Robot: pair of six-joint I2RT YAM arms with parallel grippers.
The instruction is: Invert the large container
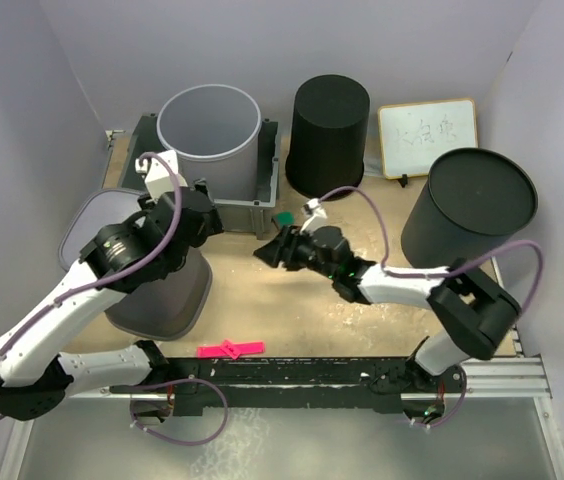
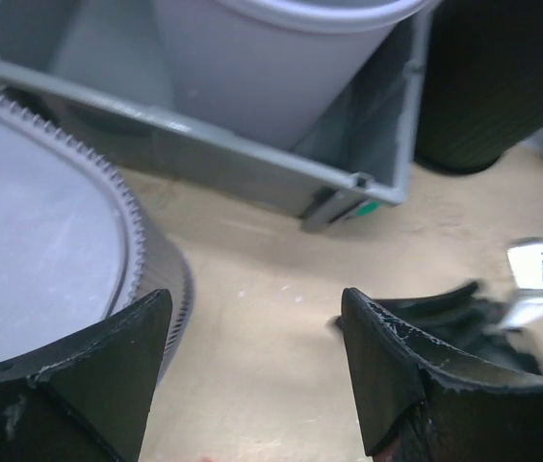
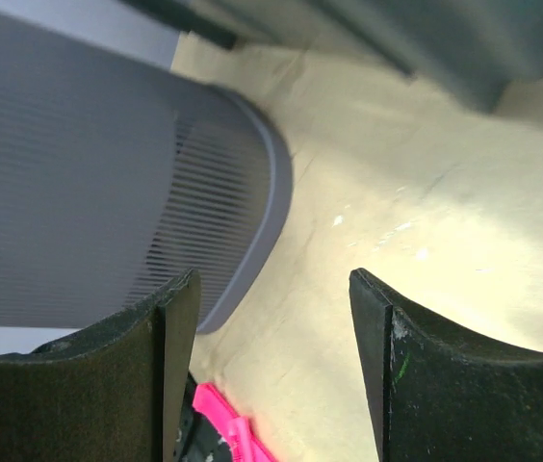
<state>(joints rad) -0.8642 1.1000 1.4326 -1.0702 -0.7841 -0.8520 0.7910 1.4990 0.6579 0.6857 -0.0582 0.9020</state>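
Nearest lies a pink plastic clip [image 1: 230,349]. Beyond it, the large grey ribbed plastic container [image 1: 157,295] sits base-up on the tabletop [image 1: 292,310]. The left fingers [image 2: 98,375] are spread and empty over its edge. The right fingers [image 3: 445,375], also spread and empty, are near its side.

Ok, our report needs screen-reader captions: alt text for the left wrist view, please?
Open left end effector over tan tabletop, nothing between its fingers. A grey ribbed plastic container sits at left; behind, a grey plastic crate holds a pale round bucket.
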